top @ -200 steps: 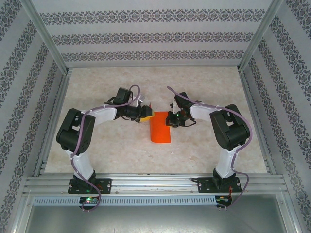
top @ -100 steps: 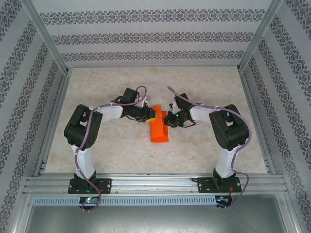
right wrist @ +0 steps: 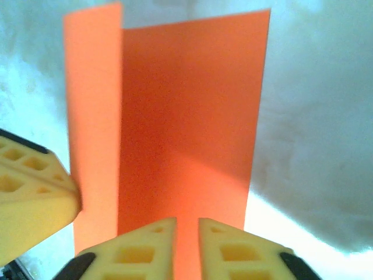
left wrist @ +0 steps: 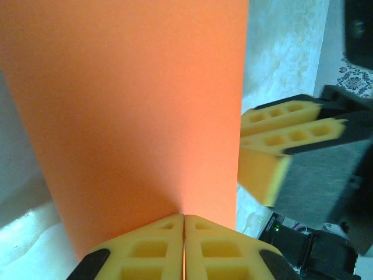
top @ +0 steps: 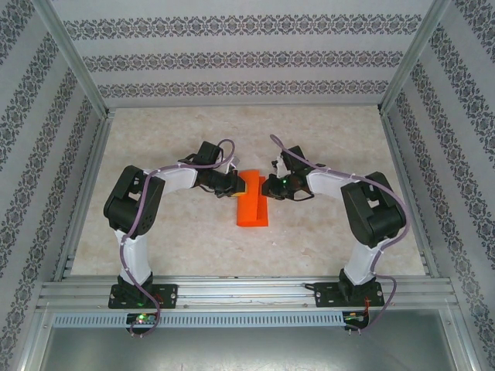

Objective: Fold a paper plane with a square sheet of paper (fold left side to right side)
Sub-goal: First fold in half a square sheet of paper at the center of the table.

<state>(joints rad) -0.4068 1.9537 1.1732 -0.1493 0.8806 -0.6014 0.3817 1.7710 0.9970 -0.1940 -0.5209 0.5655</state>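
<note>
Left claw (left wrist: pixel 184 236) presses on the half-folded square sheet of paper (left wrist: pixel 134 105); right claw (right wrist: pixel 187 242), fingers slightly parted, sits over it

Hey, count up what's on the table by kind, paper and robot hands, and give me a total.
Paper: 1, the orange paper sheet
Robot hands: 2, the left hand and the right hand
Total: 3
</note>
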